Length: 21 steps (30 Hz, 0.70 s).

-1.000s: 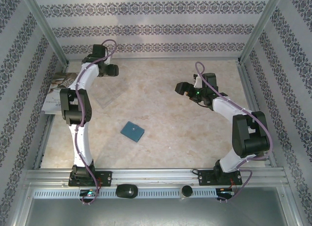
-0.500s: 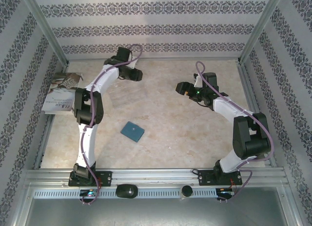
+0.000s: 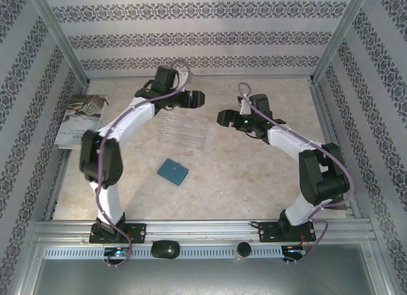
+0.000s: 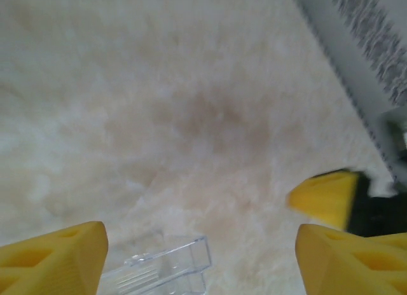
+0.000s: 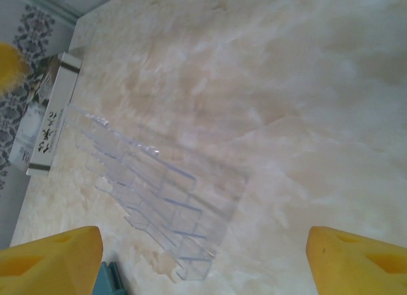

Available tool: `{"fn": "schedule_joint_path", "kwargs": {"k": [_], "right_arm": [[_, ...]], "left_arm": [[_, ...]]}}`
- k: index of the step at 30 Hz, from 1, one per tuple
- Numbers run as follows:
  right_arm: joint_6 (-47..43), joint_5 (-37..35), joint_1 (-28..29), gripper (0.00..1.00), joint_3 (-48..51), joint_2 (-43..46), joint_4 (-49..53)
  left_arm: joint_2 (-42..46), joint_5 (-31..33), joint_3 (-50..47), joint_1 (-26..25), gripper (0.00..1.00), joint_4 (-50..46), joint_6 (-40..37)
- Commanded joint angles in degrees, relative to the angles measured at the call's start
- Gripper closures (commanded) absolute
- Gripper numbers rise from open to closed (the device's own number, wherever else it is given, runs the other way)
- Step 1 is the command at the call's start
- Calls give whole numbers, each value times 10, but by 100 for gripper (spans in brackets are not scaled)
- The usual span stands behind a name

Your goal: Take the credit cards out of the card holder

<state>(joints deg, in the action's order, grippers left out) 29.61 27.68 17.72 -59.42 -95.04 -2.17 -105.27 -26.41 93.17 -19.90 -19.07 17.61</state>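
**Task unstarted: card holder [image 3: 172, 171] lies folded mid-tabletop, nothing taken out.**
We see left gripper [image 3: 196, 98] and right gripper [image 3: 222, 117] wide, empty, toward the far edge.

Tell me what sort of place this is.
Probably a robot test cell: two arms bolted to a rail, a metal frame, patterned panels round a marbled table.

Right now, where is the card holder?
In the top view, the card holder lies on the table, left of centre, on the near side of the clear tray.
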Motion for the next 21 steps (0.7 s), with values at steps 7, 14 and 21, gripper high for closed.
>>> {"fn": "schedule_joint_path", "kwargs": {"k": [7,14,21], "right_arm": [[-123,-49,69,15,-112,-90,115],[-119,-115,140,16,-26,-69,112],[-101,-182,169,26,-31,-94,109]], "left_arm": [[250,156,-236,21,1,146,83],[339,311,-366,23,1,102,110],[318,347,-419,101,6,107,182]]}}
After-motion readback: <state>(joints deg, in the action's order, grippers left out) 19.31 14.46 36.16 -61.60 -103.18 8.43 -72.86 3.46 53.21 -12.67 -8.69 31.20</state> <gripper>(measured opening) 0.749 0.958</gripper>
